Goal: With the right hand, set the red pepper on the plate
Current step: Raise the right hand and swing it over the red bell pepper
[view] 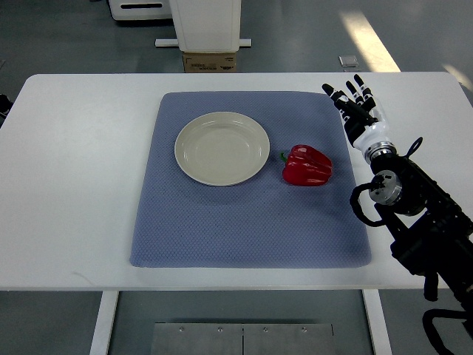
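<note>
Top view: red pepper (307, 166) on blue mat (222, 237), just beside empty plate (222, 148) at its 3 o'clock, not touching. Right hand (356, 106) at pepper's 2 o'clock, fingers spread, grasping nothing, apart from pepper.

Bare blue mat (244, 222) between the right robot hand (355, 103) and the red pepper (307, 166), nothing in that lane. Pepper sits just beside the plate (222, 148), not touching; plate surface bare. Tabletop (81, 185) left of mat clear.
</note>
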`<state>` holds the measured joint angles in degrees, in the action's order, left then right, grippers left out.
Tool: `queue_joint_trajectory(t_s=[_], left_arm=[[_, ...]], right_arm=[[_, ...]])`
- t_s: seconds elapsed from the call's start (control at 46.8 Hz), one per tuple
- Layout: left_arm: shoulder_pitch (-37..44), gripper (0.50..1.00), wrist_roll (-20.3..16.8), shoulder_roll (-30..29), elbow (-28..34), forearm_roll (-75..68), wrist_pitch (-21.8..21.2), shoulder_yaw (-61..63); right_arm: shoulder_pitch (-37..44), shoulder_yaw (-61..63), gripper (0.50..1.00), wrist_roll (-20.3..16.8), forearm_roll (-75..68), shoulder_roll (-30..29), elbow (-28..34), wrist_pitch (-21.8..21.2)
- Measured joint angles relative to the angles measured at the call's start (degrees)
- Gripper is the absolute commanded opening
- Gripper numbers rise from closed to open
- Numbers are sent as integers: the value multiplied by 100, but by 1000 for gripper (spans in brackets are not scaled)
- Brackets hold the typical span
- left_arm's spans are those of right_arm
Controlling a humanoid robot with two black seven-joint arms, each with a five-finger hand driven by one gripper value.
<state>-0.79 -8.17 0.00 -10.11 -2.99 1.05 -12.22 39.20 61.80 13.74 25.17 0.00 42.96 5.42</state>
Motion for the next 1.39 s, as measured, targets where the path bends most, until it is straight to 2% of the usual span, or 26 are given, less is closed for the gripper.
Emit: queue_joint_trajectory(t_s=[0.192,0.406,0.535,0.77,1.069,1.39], left_arm=[[0,1000,0,0,0,0,0,0],[1,1000,0,0,0,0,0,0],[0,1000,0,0,0,0,0,0],[0,1000,0,0,0,0,0,0],[1,1000,0,0,0,0,0,0],[1,1000,0,0,0,0,0,0]], right_arm=[[2,-108,1000,-11,5,0,10,-40],[162,-565,1000,9,8,64,21,-530],[327,-597,1000,13,6,171,21,-569],[630,-1361,996,76,5,641,20,-578],[1113,-2971,991,605,9,1397,109,-804],[1751,-4261,991,649,5,2171,601,-1225]])
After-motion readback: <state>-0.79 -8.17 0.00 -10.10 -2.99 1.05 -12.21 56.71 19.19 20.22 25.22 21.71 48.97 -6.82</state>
